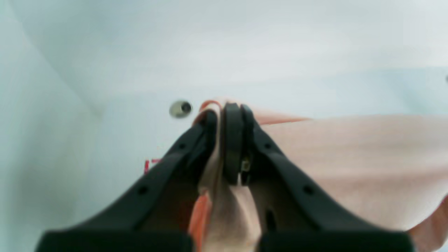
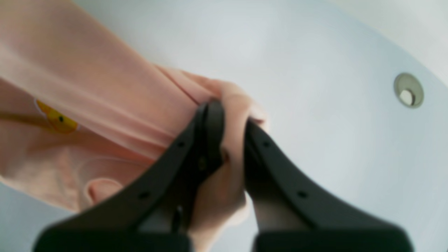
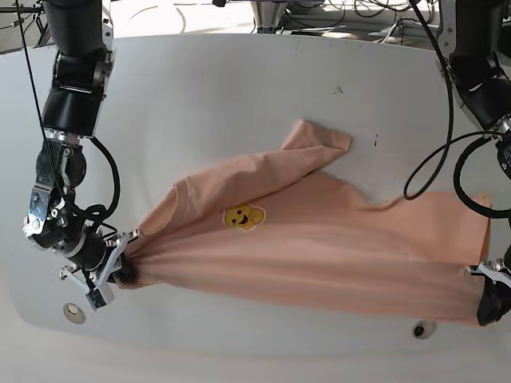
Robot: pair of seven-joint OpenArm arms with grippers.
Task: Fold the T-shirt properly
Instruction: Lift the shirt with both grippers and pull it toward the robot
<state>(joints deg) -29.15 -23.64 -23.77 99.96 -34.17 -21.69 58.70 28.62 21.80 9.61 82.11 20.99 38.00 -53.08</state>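
The T-shirt (image 3: 319, 239) is looking soft, light and limp, so it is likely sagging wherever it is not supported; taking it at seams or bunched corners seems safest. It is held up over the white table (image 3: 200, 88), stretched between the 2 arms. The left gripper (image 1: 227, 115) is pinching a thin fold of it, and the right gripper (image 2: 229, 115) is squeezing a thick bunch. It is salmon-pink, wrinkled, with a yellow smiling emblem (image 3: 243, 216).
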